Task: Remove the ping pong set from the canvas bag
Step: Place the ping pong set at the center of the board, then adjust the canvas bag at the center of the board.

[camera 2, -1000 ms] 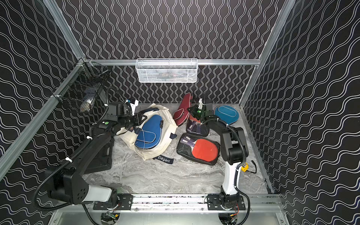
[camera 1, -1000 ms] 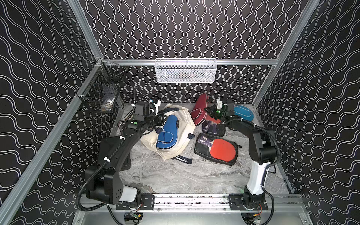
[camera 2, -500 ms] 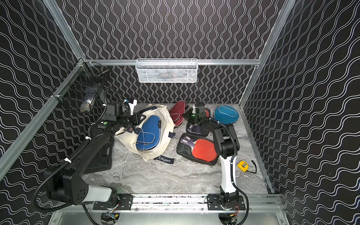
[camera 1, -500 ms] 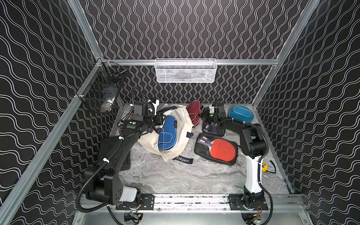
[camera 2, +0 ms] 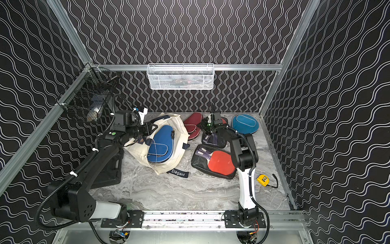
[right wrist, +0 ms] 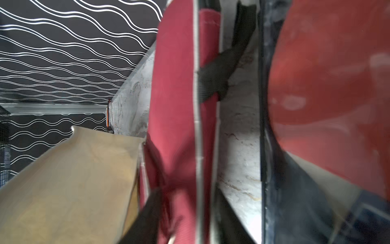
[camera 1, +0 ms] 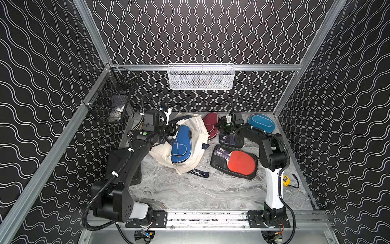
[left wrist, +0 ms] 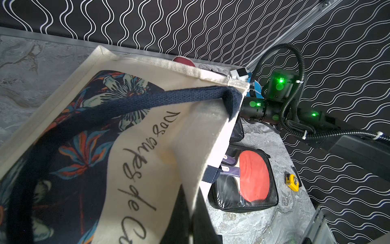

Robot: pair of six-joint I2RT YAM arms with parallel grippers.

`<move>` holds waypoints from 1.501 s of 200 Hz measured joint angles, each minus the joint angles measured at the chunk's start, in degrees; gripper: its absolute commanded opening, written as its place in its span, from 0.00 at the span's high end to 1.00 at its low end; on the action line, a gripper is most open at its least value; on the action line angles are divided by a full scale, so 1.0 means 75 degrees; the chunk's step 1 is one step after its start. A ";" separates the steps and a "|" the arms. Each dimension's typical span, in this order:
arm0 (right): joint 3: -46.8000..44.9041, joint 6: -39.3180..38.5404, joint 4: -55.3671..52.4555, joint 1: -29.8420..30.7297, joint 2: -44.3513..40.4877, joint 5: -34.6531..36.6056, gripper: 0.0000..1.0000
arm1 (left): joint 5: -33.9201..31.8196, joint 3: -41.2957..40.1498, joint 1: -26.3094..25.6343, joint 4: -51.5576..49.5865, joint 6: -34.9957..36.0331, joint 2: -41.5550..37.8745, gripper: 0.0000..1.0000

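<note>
At about 10 o'clock on the worktop (camera 1: pixel 190 190) the canvas bag (camera 1: pixel 197 135) is slumped, mouth raised. A blue cover (camera 1: pixel 181 143) is seen lying in the open mouth, not out. At the bag's 9 o'clock edge the left gripper (camera 1: pixel 172 130) is parked, jaws closed on the bag. The navy strap (left wrist: pixel 147 99) curves loosely across the printed side in the left wrist view. A strap end marked "Élégant" (camera 1: pixel 198 173) is laid flat at the bag's 6 o'clock.

Out of the bag:
- The maroon cover (camera 1: pixel 211 124) is at 12 o'clock, just beside the bag.
- The teal cover (camera 1: pixel 261 123) is at 1 o'clock, by the back corner.
- The clear pouch (camera 1: pixel 234 161) with a red paddle is at 3 o'clock.
- A second pouch (camera 1: pixel 231 140) is between the clear pouch and the maroon cover, partly hidden by the right arm.

The right gripper (camera 1: pixel 221 125) is set low at the maroon cover's 3 o'clock edge. Its jaws are partly open; whether they are moving cannot be told because the wrist view is blurred. A yellow tape measure (camera 1: pixel 285 180) is seen at 4 o'clock.
</note>
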 measured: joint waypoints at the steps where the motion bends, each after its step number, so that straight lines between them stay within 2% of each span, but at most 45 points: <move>1: 0.0009 -0.0003 -0.0009 0.0000 0.0000 0.0000 0.37 | 0.0000 0.0000 0.0000 0.0000 0.0000 0.0000 1.00; 19: 0.0280 -0.0221 -0.0312 0.0003 -0.0012 0.0032 0.24 | 0.0000 -0.0003 0.0012 0.0003 0.0000 0.0000 1.00; 32: 0.0548 -0.0294 -0.0542 0.0012 -0.0029 0.0073 0.19 | 0.0003 -0.0009 0.0020 0.0017 0.0000 -0.0006 1.00; 59: 0.0976 -0.0592 -0.1037 0.0029 -0.0047 0.0178 0.16 | 0.0006 -0.0020 0.0047 0.0058 -0.0003 -0.0015 1.00; 91: 0.0723 -0.0667 -0.1376 0.0032 -0.0525 0.0382 0.16 | 0.0026 -0.0041 0.0055 0.0082 -0.0012 -0.0015 1.00; 112: -0.0108 -0.0740 -0.1212 0.0032 -0.1376 0.0525 0.16 | 0.0029 -0.0041 0.0058 0.0087 -0.0020 -0.0015 1.00; 144: -0.2323 -0.0592 -0.0119 0.0131 -0.3246 0.0595 0.17 | 0.0026 -0.0041 0.0067 0.0090 -0.0020 -0.0015 1.00; 173: -0.4351 -0.0495 0.1014 0.0673 -0.4715 0.0766 0.17 | 0.0029 -0.0041 0.0085 0.0093 -0.0020 -0.0006 1.00; 196: -0.5231 -0.0446 0.1725 0.1201 -0.5260 0.0970 0.17 | 0.0029 -0.0041 0.0105 0.0093 -0.0020 0.0000 1.00; 226: -0.5674 -0.0294 0.2684 0.1693 -0.5001 0.1160 0.18 | 0.0032 -0.0041 0.0114 0.0093 -0.0020 0.0000 1.00; 254: -0.5951 0.0323 0.3818 0.1816 -0.4290 0.1142 0.19 | 0.0029 -0.0041 0.0114 0.0096 -0.0020 0.0000 1.00; 300: -0.5505 0.1300 0.4986 0.2005 -0.3366 0.1218 0.22 | 0.0032 -0.0052 0.0114 0.0102 -0.0020 0.0000 1.00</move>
